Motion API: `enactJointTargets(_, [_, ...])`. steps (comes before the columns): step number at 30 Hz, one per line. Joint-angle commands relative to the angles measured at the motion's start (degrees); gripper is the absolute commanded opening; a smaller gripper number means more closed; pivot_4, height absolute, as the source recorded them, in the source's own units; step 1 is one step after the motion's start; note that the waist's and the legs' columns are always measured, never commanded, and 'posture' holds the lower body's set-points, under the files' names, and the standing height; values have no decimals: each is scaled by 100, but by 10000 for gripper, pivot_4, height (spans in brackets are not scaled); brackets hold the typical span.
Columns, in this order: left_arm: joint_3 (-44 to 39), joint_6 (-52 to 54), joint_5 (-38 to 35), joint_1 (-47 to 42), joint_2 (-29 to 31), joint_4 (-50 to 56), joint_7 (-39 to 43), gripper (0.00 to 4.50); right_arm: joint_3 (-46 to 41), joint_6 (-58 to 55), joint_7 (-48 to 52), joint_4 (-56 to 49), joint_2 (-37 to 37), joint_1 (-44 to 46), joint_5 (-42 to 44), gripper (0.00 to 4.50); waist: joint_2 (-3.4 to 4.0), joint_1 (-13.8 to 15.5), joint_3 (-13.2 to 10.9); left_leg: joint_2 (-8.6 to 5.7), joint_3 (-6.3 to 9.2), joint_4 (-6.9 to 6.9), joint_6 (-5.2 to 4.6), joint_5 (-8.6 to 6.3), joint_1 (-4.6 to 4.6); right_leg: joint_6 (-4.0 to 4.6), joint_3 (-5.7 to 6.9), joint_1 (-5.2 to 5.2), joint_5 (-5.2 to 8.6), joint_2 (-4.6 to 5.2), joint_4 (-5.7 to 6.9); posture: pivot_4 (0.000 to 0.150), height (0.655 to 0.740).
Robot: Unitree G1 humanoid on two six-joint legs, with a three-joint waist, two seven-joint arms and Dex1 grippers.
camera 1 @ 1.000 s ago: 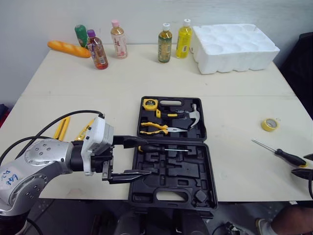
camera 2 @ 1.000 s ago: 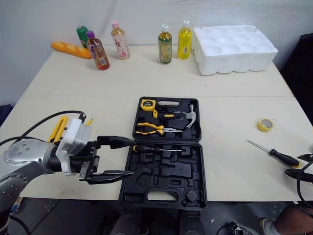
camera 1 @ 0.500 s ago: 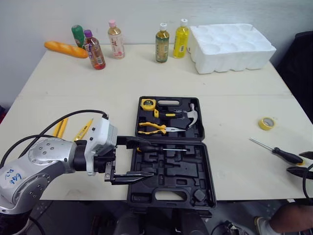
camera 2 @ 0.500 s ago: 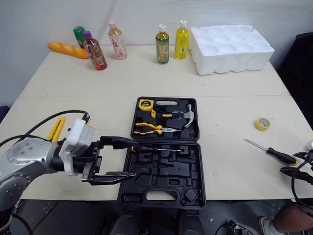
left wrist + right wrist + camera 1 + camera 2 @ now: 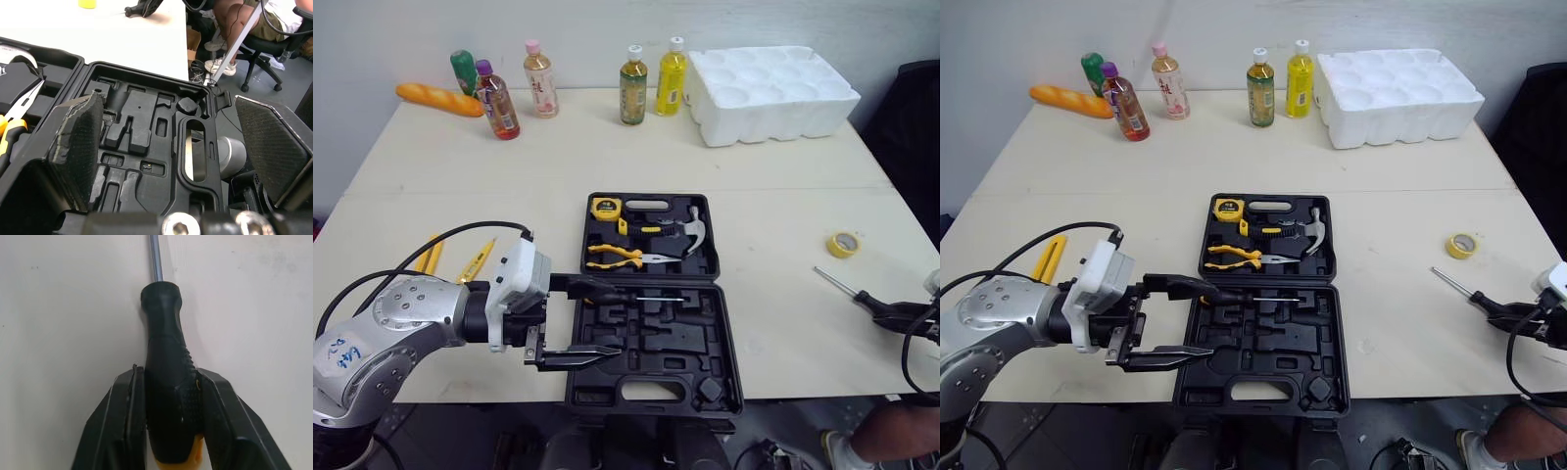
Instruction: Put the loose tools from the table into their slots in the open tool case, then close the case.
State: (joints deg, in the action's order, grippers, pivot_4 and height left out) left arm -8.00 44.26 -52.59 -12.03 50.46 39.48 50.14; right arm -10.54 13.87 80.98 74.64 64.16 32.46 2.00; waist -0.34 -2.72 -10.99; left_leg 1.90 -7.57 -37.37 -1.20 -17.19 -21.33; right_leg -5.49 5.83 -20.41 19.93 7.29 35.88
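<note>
The black tool case [image 5: 677,345] lies open at the table's middle near the front edge. Its far half holds a tape measure [image 5: 606,208], pliers [image 5: 617,257] and a hammer [image 5: 695,230]; a screwdriver [image 5: 631,295] lies along the hinge. My left gripper [image 5: 612,318] hangs open over the near half's left side, holding nothing. At the table's right edge my right gripper [image 5: 167,373] is shut on the black handle of a loose screwdriver [image 5: 867,300], whose shaft rests on the table. A yellow tape roll [image 5: 843,244] lies beyond it. Yellow tools [image 5: 478,261] lie left of the case.
Several bottles [image 5: 631,71] and a bread loaf [image 5: 433,98] line the table's far edge, with a white foam tray [image 5: 773,93] at the far right. A person's leg [image 5: 886,446] is below the table's front right corner.
My right gripper has closed on the screwdriver's handle, having stood open around its end before. The left gripper has stayed open over the case.
</note>
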Motion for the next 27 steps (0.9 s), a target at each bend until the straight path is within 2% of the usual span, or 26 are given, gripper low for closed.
enactJointTargets(1, [-32, -105, 10, 0, 16, 4, 58, 45000, -122, -67, 54, -32, -38, 2, 112, 10778, 0, 3, 0, 0, 0, 0, 0, 0, 0, 0, 0, 0, 0, 0, 0, 1500, 7400])
enactJointTargets(6, [-19, -143, 65, -22, -5, -37, 105, 45000, -235, 33, 241, -161, -78, 27, 237, 10778, 0, -9, 0, 0, -1, 0, 0, 0, 0, 0, 0, 0, 0, -1, 1, 1500, 7400])
enactJointTargets(10, [60, -576, 695, -47, -17, -286, 110, 45000, -301, 80, 613, -473, -59, 305, 447, 10778, 15, -19, -9, -1, -2, 0, 0, 0, 0, 0, -1, 0, 0, -1, 2, 1500, 7400])
enactJointTargets(13, [134, -927, 1061, 26, 10, -491, 301, 45000, -74, -204, 1088, -1222, -92, 275, 744, 10778, 25, 1, -15, -3, -2, 2, -1, 1, 0, 0, 0, -3, 0, -1, 5, 1500, 7400])
enactJointTargets(17, [171, -1502, 1488, 176, -77, -773, 511, 45000, 235, -1625, 1152, -3470, -156, -126, 1553, 10778, 27, 39, -17, 0, -2, 4, -1, 1, -6, 0, 0, -13, 0, 1, 6, 1500, 7400])
enactJointTargets(20, [176, -1915, 1753, 294, -149, -944, 639, 45000, 504, -3069, 935, -5155, -66, -455, 1776, 10778, 29, 113, -17, 2, 0, 2, 0, 2, -9, 0, 2, -17, 0, 2, 10, 1500, 7400])
enactJointTargets(22, [158, -2088, 1831, 317, -215, -1041, 682, 45000, 609, -3659, 749, -5877, -8, -622, 1861, 10778, 29, 129, -17, 2, 6, 2, 0, 1, -13, 0, 6, -19, 0, 6, 9, 1500, 7400])
enactJointTargets(25, [125, -2377, 2103, 250, -320, -1289, 583, 45000, 797, -4528, 546, -7400, -327, -532, 2484, 10778, 29, 167, -18, -6, 13, 2, -5, -1, -26, 0, 14, -25, 0, 15, 8, 1500, 7400])
enactJointTargets(27, [86, -2455, 2154, 321, -285, -1370, 660, 45000, 1199, -5195, 135, -8114, -366, -360, 2303, 10778, 30, 165, -18, -6, 16, 4, -5, -2, -29, 0, 16, -25, 0, 15, 7, 1500, 7400])
